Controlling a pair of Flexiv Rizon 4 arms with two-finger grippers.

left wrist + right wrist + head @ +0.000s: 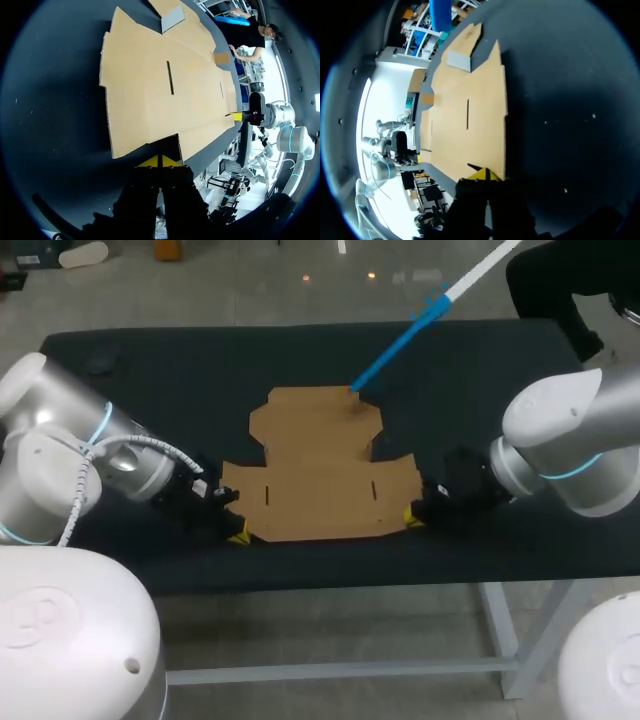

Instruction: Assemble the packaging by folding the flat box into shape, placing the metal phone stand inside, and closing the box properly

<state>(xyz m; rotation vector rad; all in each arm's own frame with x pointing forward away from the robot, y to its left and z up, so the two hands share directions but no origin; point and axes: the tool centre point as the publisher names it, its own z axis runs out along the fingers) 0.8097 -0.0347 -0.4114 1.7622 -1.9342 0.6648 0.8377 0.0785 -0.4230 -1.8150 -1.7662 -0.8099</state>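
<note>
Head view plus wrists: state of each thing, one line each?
flat box: unfolded, lying flat.
left gripper: shut on its near left corner.
right gripper: shut on its near right corner.
blue stick: tip in the air over the far flap's edge.
box's small grey side flap: standing up.

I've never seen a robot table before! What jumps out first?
The flat brown box lies in the middle of the dark table. A blue stick reaches in from the far side, its tip in the air over the edge of the box's far flap. The left jaws and right jaws sit shut at the box's near corners.
</note>
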